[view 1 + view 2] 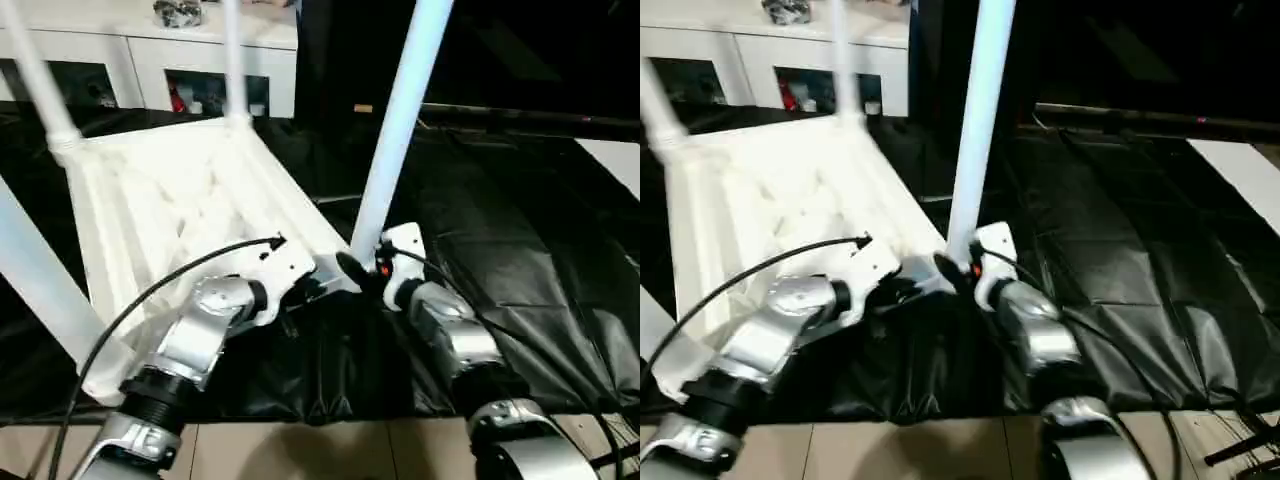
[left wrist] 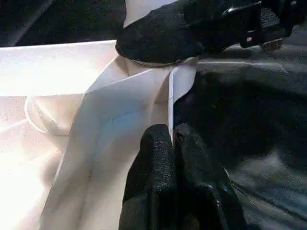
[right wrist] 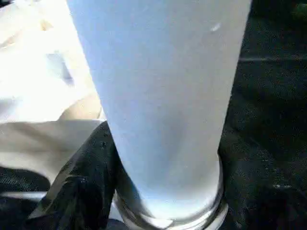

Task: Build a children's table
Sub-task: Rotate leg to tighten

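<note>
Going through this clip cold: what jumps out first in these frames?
The upturned white tabletop lies ribs-up on black sheeting, its legs pointing up. At its near corner the tallest-looking leg rises steeply, with the right claw around its base. The left claw is shut on the thin rim beside that corner socket.

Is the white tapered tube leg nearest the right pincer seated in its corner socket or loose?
Seated: the white tapered tube leg stands upright, its base inside the round corner socket.

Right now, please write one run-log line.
left gripper: shut on tabletop rim | right gripper: around leg base | leg upright in corner socket
</note>
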Tool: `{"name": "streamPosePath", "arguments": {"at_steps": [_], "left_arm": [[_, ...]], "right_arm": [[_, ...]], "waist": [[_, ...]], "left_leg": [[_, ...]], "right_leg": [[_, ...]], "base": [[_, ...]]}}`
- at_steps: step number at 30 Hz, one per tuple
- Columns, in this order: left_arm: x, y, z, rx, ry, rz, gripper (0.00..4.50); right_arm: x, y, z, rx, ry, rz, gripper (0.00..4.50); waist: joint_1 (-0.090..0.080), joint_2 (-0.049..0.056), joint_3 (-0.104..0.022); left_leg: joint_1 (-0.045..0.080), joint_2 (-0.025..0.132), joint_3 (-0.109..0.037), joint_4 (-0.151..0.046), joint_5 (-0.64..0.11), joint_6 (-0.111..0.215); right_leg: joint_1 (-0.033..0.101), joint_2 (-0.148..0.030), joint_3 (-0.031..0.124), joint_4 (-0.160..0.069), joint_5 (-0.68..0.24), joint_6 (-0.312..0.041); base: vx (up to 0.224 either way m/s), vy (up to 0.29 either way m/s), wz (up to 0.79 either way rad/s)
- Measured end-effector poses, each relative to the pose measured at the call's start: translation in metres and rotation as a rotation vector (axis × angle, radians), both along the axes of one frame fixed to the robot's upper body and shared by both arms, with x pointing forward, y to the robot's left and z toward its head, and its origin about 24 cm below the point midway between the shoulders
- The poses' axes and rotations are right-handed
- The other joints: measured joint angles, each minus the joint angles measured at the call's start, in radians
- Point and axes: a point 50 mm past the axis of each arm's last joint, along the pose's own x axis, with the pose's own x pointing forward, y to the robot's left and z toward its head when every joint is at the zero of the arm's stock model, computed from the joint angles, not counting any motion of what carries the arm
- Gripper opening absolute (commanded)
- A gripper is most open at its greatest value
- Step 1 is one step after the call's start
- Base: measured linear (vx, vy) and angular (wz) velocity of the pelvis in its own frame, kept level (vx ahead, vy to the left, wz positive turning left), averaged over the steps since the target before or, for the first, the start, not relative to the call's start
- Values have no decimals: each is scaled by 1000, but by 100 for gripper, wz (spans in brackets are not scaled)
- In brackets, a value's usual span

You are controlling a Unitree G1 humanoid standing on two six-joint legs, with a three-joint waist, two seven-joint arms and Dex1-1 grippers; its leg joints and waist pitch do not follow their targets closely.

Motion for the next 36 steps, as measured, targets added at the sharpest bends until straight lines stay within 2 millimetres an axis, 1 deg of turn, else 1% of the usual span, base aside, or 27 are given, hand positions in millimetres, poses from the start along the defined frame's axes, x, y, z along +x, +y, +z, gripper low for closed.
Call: {"name": "streamPosePath", "arguments": {"at_steps": [2, 4, 6, 7, 8, 9, 15, 21, 23, 24, 26, 27, 28, 29, 33, 35, 36], "left_arm": [[0, -1, 1, -3, -4, -2, 0], [0, -2, 1, -3, -6, -7, 0], [-1, -4, 2, -3, -6, -16, 0], [-1, -4, 2, -4, -5, -21, 0], [-2, -4, 2, -3, -4, -32, 0], [-2, -3, 2, -3, -1, -50, 0], [-10, 11, 5, -5, 30, -186, 0], [-17, 20, 6, 3, 61, -299, 0], [-19, 25, 7, 8, 79, -338, 0], [-19, 27, 8, 10, 84, -349, 0], [-21, 31, 9, 11, 100, -377, 0], [-22, 32, 9, 13, 106, -388, 0], [-22, 33, 9, 15, 111, -401, 0], [-23, 33, 9, 16, 114, -408, 0], [-24, 32, 9, 16, 121, -429, 0], [-24, 32, 8, 17, 120, -432, 0], [-24, 32, 8, 17, 120, -433, 0]], "right_arm": [[0, 0, 0, -6, -11, -1, 340], [0, 0, 1, -8, -17, 5, 346], [0, -1, 1, -11, -19, 14, 372], [0, -3, 1, -13, -20, 22, 384], [0, -5, 2, -22, -24, 48, 384], [-1, -8, 2, -39, -29, 93, 394], [-12, -26, 7, -102, -40, 399, 394], [-22, -40, 12, -156, -16, 632, 394], [-25, -43, 13, -157, 5, 707, 394], [-27, -43, 14, -154, 12, 729, 369], [-29, -44, 15, -156, 27, 781, 362], [-30, -44, 15, -156, 34, 799, 350], [-31, -45, 16, -156, 40, 819, 350], [-32, -45, 16, -155, 47, 829, 327], [-34, -47, 15, -164, 55, 846, 314], [-35, -47, 15, -166, 52, 847, 286], [-36, -47, 15, -166, 51, 846, 286]], "waist": [[3, 0, 0], [10, 0, 0], [18, 2, 0], [18, 3, 0], [19, 4, 0], [21, 5, 1], [31, 13, 5], [38, 12, 5], [40, 8, 5], [42, 6, 5], [45, 5, 5], [46, 5, 5], [48, 5, 5], [50, 5, 5], [52, 5, 5], [52, 5, 5], [52, 5, 5]], "left_leg": [[0, 0, 1, -4, 0, 0], [0, 0, 1, -8, 0, 0], [1, 1, 1, -9, 0, -1], [0, 1, 1, -9, 0, -1], [0, 1, 1, -9, 0, -1], [0, 1, 0, -9, 0, -1], [0, 1, 1, -5, 0, 0], [0, 1, 1, -4, 0, 0], [0, 2, 1, -4, 0, 0], [-1, 2, 1, -3, 0, 0], [-1, 2, 1, -2, 0, 0], [-1, 2, 1, -2, 0, 0], [-1, 2, 1, -1, 0, 0], [-1, 3, 1, 0, 0, 0], [-1, 3, 1, 1, 0, 0], [-1, 3, 1, 0, 0, 0], [-1, 3, 1, 0, 0, 0]], "right_leg": [[-1, 0, 0, 1, 1, -1], [-2, 1, 0, 1, 1, -1], [-2, 2, -1, 0, 3, -6], [-2, 2, -1, 0, 3, -6], [-2, 2, -1, 0, 3, -6], [-2, 2, -1, 0, 3, -6], [-1, 1, 0, -1, 4, -6], [-1, 1, 0, 0, 4, -6], [-1, 1, 0, 0, 4, -6], [-1, 1, 0, 0, 4, -6], [-1, 1, 0, 0, 4, -6], [-1, 1, 0, 0, 4, -6], [0, 1, 0, 0, 3, -6], [0, 1, 0, 0, 3, -6], [2, 1, 1, 0, 3, -6], [2, 1, 1, 0, 3, -6], [2, 1, 1, 0, 3, -6]], "base": [[0, 0, 0], [0, 0, 0], [0, 0, 0], [0, 0, 0], [0, 0, 0], [0, 0, 0], [0, 0, 0], [0, 0, 0], [0, 0, 0], [0, 0, 0], [0, 0, 0], [0, 0, 0], [0, 0, 0], [0, 0, 0], [0, 0, 0], [0, 0, 0], [0, 0, 0]]}}
